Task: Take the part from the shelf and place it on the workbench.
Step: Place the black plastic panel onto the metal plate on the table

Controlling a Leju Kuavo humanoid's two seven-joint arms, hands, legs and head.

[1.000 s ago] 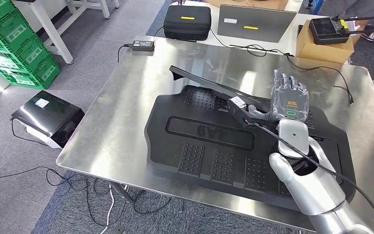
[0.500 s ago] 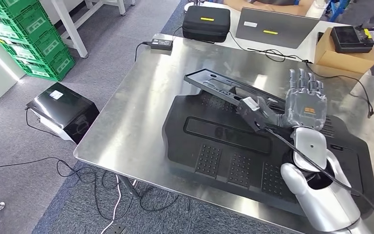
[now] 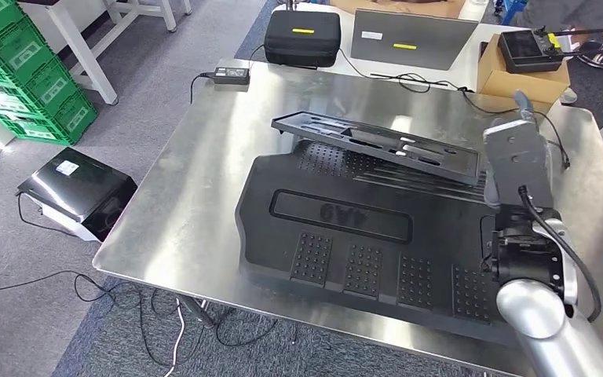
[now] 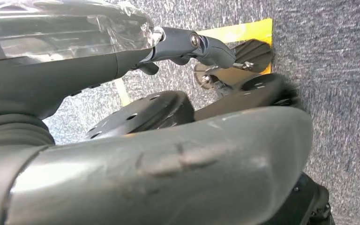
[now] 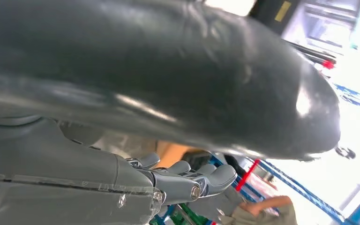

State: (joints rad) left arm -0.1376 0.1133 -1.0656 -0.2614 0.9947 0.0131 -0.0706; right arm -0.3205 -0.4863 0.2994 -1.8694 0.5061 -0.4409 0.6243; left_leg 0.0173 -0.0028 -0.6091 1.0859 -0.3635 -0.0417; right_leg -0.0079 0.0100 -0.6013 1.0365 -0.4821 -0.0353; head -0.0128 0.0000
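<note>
A long narrow black tray part (image 3: pixel 377 145) lies slanted across a big black moulded panel (image 3: pixel 338 236) on the steel workbench (image 3: pixel 196 188). Its near-right end sits just beside my right hand (image 3: pixel 518 153), which is raised and seen from behind the wrist. In the right wrist view the right hand's (image 5: pixel 122 108) fingers (image 5: pixel 187 183) stretch straight out, with nothing between them and the thick thumb. My left hand (image 4: pixel 145 154) hangs over grey carpet, its fingers (image 4: pixel 192 44) loosely bent around nothing.
At the bench's far edge stand a black case (image 3: pixel 302 35), a grey laptop (image 3: pixel 412 35) and a cardboard box (image 3: pixel 518 75) carrying a black device. Green crates (image 3: pixel 23 71) and a black box (image 3: pixel 78 188) are on the floor to the left. A person (image 5: pixel 262 206) is beyond the bench.
The long part has gone from standing on edge in my right hand to lying flatter across the panel. My right hand has turned and lifted at its right end. The head camera shifted meanwhile.
</note>
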